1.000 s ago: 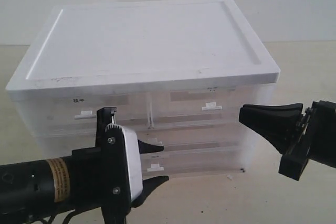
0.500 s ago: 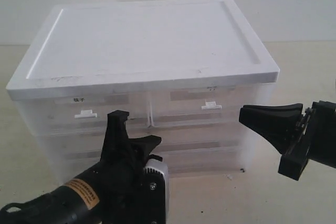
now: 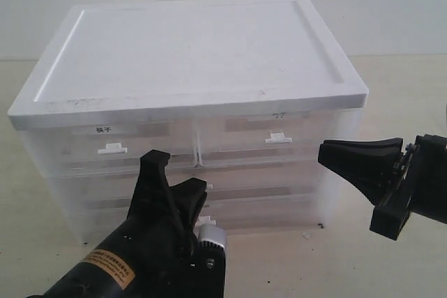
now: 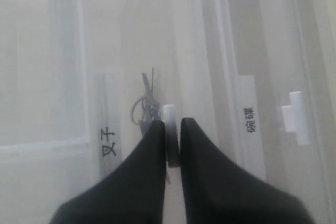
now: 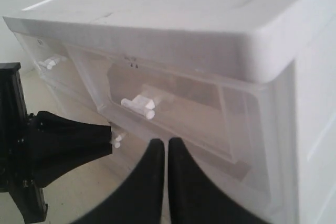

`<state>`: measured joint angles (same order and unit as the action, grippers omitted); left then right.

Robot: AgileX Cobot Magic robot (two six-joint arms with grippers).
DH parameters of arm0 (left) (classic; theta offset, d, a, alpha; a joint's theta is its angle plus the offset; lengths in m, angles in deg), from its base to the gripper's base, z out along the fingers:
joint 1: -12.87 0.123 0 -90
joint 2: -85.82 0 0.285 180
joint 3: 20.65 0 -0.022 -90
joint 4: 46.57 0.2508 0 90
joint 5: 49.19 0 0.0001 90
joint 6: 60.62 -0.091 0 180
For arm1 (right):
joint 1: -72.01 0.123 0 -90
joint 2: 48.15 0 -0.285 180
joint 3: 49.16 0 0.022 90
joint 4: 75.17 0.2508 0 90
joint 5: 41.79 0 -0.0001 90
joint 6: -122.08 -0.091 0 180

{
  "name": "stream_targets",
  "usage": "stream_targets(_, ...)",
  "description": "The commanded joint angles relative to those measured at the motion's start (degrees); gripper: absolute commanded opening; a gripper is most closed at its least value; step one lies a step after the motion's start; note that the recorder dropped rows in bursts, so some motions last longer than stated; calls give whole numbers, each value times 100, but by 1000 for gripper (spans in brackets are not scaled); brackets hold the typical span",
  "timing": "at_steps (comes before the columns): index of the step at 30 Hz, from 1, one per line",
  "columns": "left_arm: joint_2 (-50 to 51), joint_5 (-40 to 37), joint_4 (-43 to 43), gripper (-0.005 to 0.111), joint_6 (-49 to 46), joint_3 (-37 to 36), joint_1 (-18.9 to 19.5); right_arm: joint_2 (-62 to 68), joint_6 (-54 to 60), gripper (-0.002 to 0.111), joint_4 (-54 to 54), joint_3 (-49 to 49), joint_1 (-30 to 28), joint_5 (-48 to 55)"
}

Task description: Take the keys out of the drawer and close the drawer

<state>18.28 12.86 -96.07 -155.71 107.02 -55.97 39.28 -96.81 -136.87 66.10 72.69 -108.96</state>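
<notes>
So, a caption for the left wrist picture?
Left gripper closed on a white drawer handle, keys dimly visible behind.

The black two-fingered left gripper [image 4: 170, 124] reaches forward, fingers [image 4: 149, 150] closed on a small white plastic drawer handle [image 4: 169, 111]. The black two-fingered right gripper [image 5: 167, 142] hovers horizontally, fingers [image 5: 151, 169] pressed together.

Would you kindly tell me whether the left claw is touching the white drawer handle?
Touching. The left wrist view shows the left claw shut on the white drawer handle, which sits pinched between its two fingers with no gap.
</notes>
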Motion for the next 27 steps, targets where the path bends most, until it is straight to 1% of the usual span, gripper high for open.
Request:
stream_targets(1, 7, 23, -627, 5, -6, -13, -271, 9, 47, 0, -39, 14, -16, -6)
stream_targets(6, 7, 23, -874, 5, -6, -13, -902, 9, 47, 0, -12, 14, -16, -6)
stream_targets(14, 7, 110, -1822, 5, -293, -13, -1826, 9, 47, 0, -12, 14, -16, 79)
stream_targets(19, -3, 265, -2224, 5, -351, -13, -2379, 9, 47, 0, -12, 14, -16, 104)
stream_targets(21, -3, 510, -2463, 5, -351, -13, -2547, 9, 47, 0, -12, 14, -16, 104)
stream_targets(23, -3, 792, -2706, 5, -351, -13, -2633, 9, 47, 0, -12, 14, -16, 104)
stream_targets(24, -3, 792, -2811, 5, -310, -13, -2663, 9, 47, 0, -12, 14, -16, 104)
stream_targets(25, -26, 792, -2877, 5, -154, -13, -2673, 9, 47, 0, -12, 14, -16, 127)
stream_targets(27, -142, 792, -3031, 6, 506, 15, -2673, 9, 47, 0, 1, 14, -16, 173)
